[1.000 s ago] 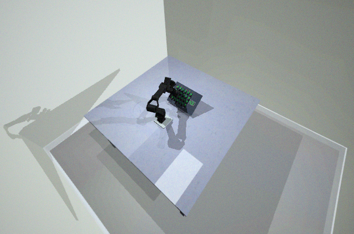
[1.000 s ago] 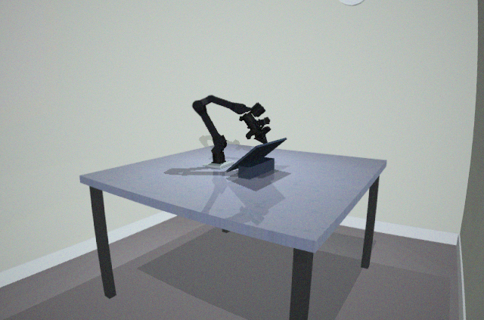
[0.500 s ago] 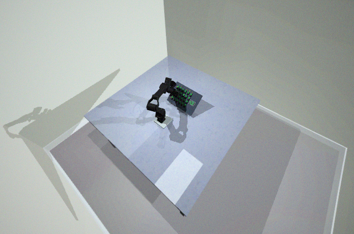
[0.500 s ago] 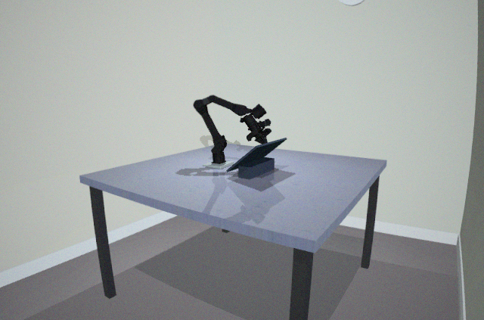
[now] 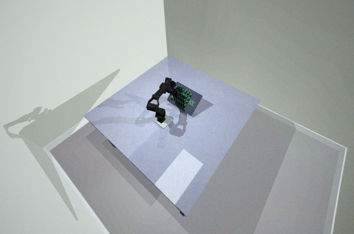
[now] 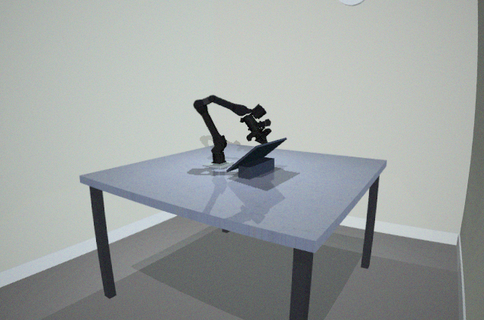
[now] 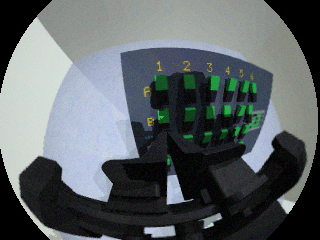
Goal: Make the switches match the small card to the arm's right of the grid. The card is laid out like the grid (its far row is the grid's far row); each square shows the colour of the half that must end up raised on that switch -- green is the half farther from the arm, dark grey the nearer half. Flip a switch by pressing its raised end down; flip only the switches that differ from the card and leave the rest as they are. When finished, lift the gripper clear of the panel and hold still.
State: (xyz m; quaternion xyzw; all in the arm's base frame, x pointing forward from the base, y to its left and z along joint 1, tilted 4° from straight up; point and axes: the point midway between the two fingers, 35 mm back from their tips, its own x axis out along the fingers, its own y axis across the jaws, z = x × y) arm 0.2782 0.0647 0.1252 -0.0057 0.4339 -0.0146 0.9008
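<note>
So the tool (image 5: 176, 94) (image 6: 267, 141) (image 7: 166, 131) is pinched narrow with nothing in it, right by switch B1 (image 7: 163, 117) on the tilted panel (image 5: 196, 104) (image 6: 249, 153) (image 7: 135, 75) across the desk (image 5: 217, 128) (image 6: 195, 191). Honestly, slight sideways drift could make it catch B2 (image 7: 189, 114) and flip the wrong one.
</note>
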